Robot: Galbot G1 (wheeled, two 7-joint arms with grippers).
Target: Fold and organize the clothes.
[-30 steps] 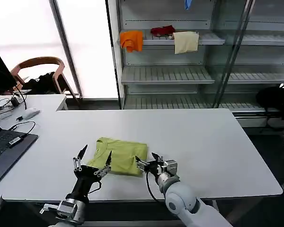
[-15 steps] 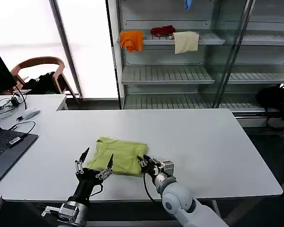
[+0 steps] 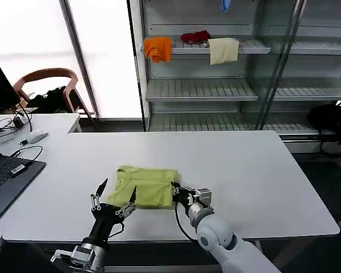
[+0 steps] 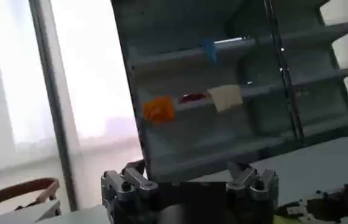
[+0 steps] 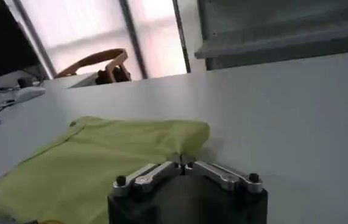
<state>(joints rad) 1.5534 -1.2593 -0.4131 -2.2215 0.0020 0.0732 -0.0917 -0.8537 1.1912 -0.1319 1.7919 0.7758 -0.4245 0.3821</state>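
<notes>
The clothes are one lime yellow-green T-shirt [image 3: 145, 186], lying folded into a rectangle near the front of the white table [image 3: 244, 170]. My right gripper [image 3: 176, 192] lies low on the table at the shirt's right edge. In the right wrist view the gripper [image 5: 183, 161] has its fingertips pressed together on the hem of the shirt [image 5: 100, 159]. My left gripper [image 3: 116, 193] hovers at the shirt's front left corner, open, fingers pointing up and apart, holding nothing. In the left wrist view the gripper [image 4: 189, 182] faces the shelves.
A shelf unit behind the table holds an orange cloth [image 3: 158, 48], a red item [image 3: 195, 37] and a cream cloth [image 3: 223, 50]. A laptop [image 3: 3, 176], cables and a mouse [image 3: 37, 135] sit at the left. A wooden chair [image 3: 45, 79] stands beyond.
My right gripper slid left to the shirt's right edge and its fingers went from spread to shut. The left gripper sank slightly and stayed open.
</notes>
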